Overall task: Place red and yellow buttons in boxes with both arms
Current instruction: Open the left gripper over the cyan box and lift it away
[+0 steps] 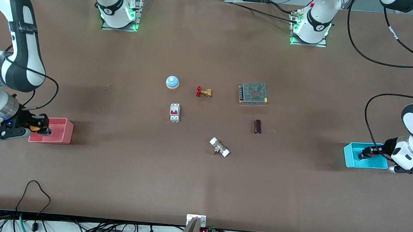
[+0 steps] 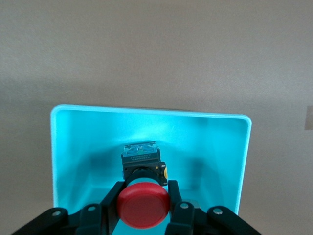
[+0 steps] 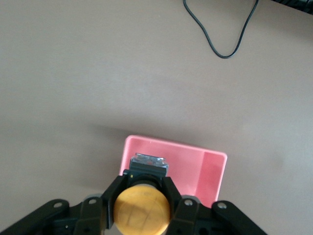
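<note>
My left gripper (image 2: pixel 144 195) is shut on the red button (image 2: pixel 143 205), with a finger on each side of its cap. It holds the button low inside the cyan box (image 2: pixel 146 125), black body pointing down. In the front view this gripper (image 1: pixel 366 153) sits in the cyan box (image 1: pixel 351 159) at the left arm's end of the table. My right gripper (image 3: pixel 142 188) is shut on the yellow button (image 3: pixel 142 209) above the pink-red box (image 3: pixel 193 164). In the front view it (image 1: pixel 43 127) holds the yellow button (image 1: pixel 34 128) over the pink-red box (image 1: pixel 60 130).
In the middle of the table lie a blue dome (image 1: pixel 172 82), a brass valve (image 1: pixel 204 92), a grey mesh-topped unit (image 1: pixel 253 93), a white breaker (image 1: pixel 174 112), a dark cylinder (image 1: pixel 258 126) and a white-ended fitting (image 1: pixel 219 147). A black cable (image 1: pixel 37 191) loops near the front edge.
</note>
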